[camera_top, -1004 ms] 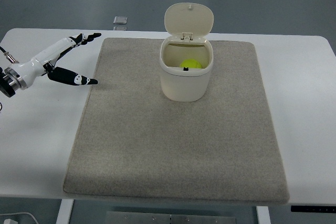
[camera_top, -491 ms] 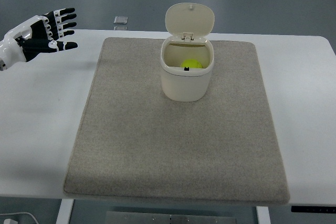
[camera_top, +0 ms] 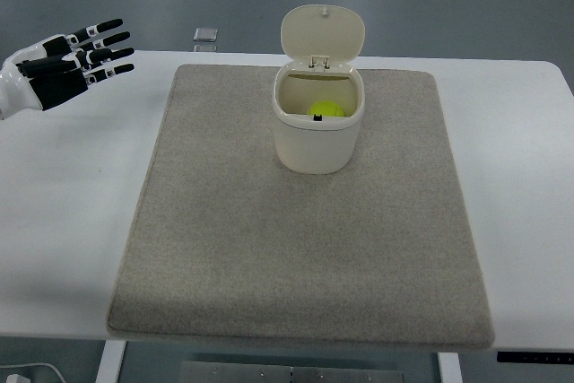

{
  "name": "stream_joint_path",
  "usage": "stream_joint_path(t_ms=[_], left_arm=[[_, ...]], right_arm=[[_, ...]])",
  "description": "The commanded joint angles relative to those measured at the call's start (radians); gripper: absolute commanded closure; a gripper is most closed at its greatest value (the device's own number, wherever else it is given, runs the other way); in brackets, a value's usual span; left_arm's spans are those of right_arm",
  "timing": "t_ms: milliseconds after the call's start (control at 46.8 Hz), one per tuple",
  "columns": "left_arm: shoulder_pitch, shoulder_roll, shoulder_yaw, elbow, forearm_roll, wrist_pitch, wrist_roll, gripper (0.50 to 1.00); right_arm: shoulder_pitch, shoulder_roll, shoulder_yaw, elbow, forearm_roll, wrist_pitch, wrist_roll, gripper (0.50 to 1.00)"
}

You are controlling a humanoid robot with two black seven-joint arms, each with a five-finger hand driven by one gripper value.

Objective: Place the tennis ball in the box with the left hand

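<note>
A yellow-green tennis ball (camera_top: 327, 110) lies inside the cream box (camera_top: 316, 143), whose hinged lid (camera_top: 323, 34) stands open at the back. The box sits on the far middle of a grey mat (camera_top: 300, 248). My left hand (camera_top: 76, 56) hovers at the picture's far left, well away from the box, above the table's back left corner. Its black fingers (camera_top: 106, 39) are spread flat and hold nothing. The right arm does not show.
The white table (camera_top: 63, 213) extends around the mat on the left, right and far sides. A small silver square object (camera_top: 206, 35) lies just beyond the table's far edge, left of the box. Beyond the table is grey floor.
My left hand has risen from beside the mat's left edge and drawn back to the far left corner, turning with fingers stretched out. The ball and box have not moved.
</note>
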Motion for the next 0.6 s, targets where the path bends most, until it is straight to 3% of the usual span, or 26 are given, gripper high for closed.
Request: stream_joint_path(t_ms=[0,128,577], left_arm=[[0.002,-0.015,0.0,0.0,-0.096,0.0,0.043,0.508],[0.008,-0.027,-0.002,0.0,-0.176,0.0,0.09,0.506],[0.011,-0.061,-0.002,-0.003,-0.177,0.0,0.09,0.508]], right_arm=[[0.0,0.0,0.0,0.0,0.0,0.0,0.0,0.562],[0.0,0.0,0.003,0.003,0.002,0.008,0.0,0.562],[0.0,0.0,0.008,0.02,0.006,0.0,0.005,0.562]])
